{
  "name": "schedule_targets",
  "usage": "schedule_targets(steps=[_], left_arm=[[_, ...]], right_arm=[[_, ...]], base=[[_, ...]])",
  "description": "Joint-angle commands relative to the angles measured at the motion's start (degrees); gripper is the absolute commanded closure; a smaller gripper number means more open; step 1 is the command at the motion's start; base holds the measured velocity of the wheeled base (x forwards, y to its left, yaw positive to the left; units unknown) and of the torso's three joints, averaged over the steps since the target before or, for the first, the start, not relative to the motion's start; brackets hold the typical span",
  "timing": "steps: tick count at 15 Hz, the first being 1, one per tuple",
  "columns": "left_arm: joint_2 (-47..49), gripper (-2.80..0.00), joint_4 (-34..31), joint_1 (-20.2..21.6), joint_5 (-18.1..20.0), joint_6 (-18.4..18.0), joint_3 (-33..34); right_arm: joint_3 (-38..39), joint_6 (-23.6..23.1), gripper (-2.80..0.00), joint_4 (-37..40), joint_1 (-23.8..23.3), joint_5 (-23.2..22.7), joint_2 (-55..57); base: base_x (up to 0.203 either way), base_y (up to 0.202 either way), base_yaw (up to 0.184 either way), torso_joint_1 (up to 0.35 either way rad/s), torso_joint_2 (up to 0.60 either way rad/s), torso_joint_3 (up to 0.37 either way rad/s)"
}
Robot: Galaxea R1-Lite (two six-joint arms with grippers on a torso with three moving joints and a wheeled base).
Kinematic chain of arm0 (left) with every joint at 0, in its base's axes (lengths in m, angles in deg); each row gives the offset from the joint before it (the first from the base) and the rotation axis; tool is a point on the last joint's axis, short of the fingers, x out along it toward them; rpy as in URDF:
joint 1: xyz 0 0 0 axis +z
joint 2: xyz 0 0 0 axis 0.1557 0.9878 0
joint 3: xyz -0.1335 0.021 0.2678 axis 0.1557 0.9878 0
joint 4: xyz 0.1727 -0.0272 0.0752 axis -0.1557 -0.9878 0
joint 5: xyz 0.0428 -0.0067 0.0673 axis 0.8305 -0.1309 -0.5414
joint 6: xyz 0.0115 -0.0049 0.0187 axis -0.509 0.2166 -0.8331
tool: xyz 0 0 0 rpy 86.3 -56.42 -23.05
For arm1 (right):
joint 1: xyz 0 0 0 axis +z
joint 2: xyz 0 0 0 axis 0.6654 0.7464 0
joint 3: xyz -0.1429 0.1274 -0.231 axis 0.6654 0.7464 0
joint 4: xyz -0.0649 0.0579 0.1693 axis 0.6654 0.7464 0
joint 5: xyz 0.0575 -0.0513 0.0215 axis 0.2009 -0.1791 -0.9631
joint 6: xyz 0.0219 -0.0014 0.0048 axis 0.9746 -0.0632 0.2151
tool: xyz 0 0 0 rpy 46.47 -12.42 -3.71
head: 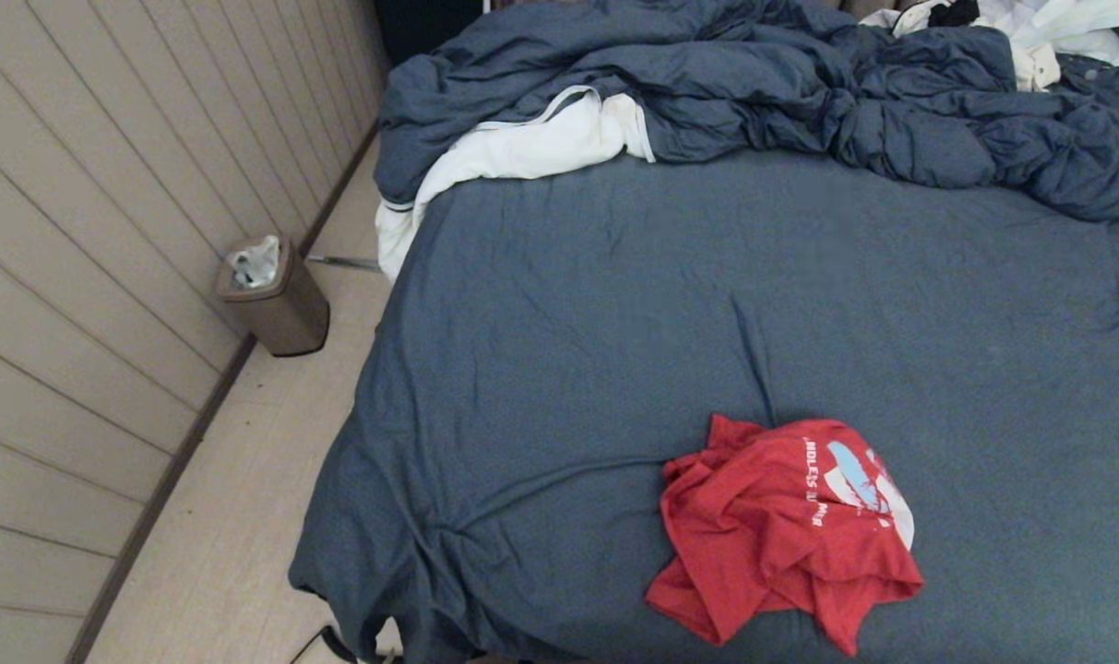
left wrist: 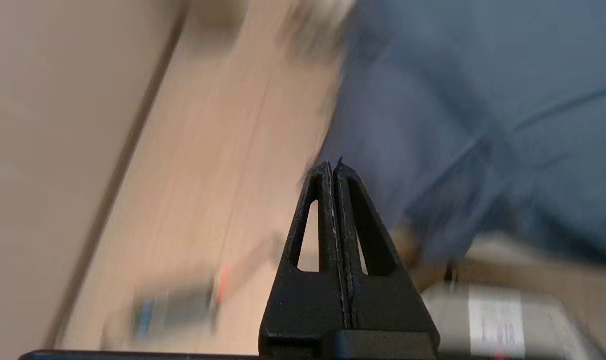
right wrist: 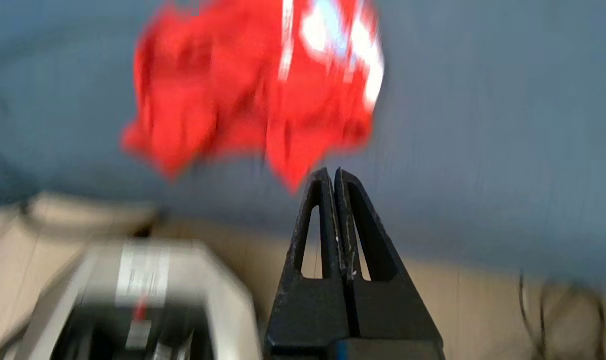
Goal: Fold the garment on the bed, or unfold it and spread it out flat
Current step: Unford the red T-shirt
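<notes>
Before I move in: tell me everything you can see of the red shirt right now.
The red T-shirt lies crumpled in a heap on the bed's slate-blue sheet, near the near edge, right of centre. Soft cloth, folded over itself; white and light-blue print shows on its right part. Only the sheet touches it; neither arm is near it in the head view.

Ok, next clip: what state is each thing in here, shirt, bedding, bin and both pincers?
red T-shirt: crumpled heap, print partly showing
bed: sheet wrinkled, mostly bare
blue duvet: rumpled at far end
waste bin: upright, lined
left pincer: shut, empty
right pincer: shut, empty
</notes>
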Motion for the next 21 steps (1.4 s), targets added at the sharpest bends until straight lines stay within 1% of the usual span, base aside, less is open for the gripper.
schedule_targets(steps=[1, 6, 9, 13, 15, 17, 18, 21], left_arm=[[-1.58, 0.0, 10.5, -0.07, 4.06, -3.41, 3.39], [-1.45, 0.0, 11.12, -0.09, 4.1, -3.91, 3.42], [-1.45, 0.0, 11.12, -0.26, 4.18, -3.91, 3.42], [-1.45, 0.0, 11.65, -0.35, 4.1, -4.0, 3.42], [-1.45, 0.0, 11.68, -0.35, 4.1, -3.91, 3.42], [-1.45, 0.0, 13.34, -0.35, 3.87, -3.46, 3.42], [-1.45, 0.0, 13.84, -0.35, 3.4, -3.12, 3.42], [-1.45, 0.0, 13.76, -0.35, 3.4, -3.12, 3.42]], right_arm=[[2.33, 0.2, 0.0, -6.04, 0.45, 0.64, -2.82], [2.33, -0.32, 0.0, -6.13, 0.53, 0.46, -2.82], [2.14, -2.61, 0.0, -6.13, 0.62, -0.07, -2.82], [2.15, -0.41, 0.0, -6.04, 0.53, 0.19, -2.73], [2.66, -0.66, 0.0, -6.5, 0.53, 0.34, -2.82], [5.64, -1.8, 0.0, -13.8, 0.53, 0.28, -2.88], [6.27, -2.6, 0.0, -15.39, 0.53, 0.2, -2.91], [6.28, -2.61, 0.0, -15.36, 0.53, 0.2, -2.82]], base=[[0.0, 0.0, 0.0, 0.0, 0.0, 0.0], [0.0, 0.0, 0.0, 0.0, 0.0, 0.0], [0.0, 0.0, 0.0, 0.0, 0.0, 0.0], [0.0, 0.0, 0.0, 0.0, 0.0, 0.0], [0.0, 0.0, 0.0, 0.0, 0.0, 0.0], [0.0, 0.0, 0.0, 0.0, 0.0, 0.0], [0.0, 0.0, 0.0, 0.0, 0.0, 0.0], [0.0, 0.0, 0.0, 0.0, 0.0, 0.0]])
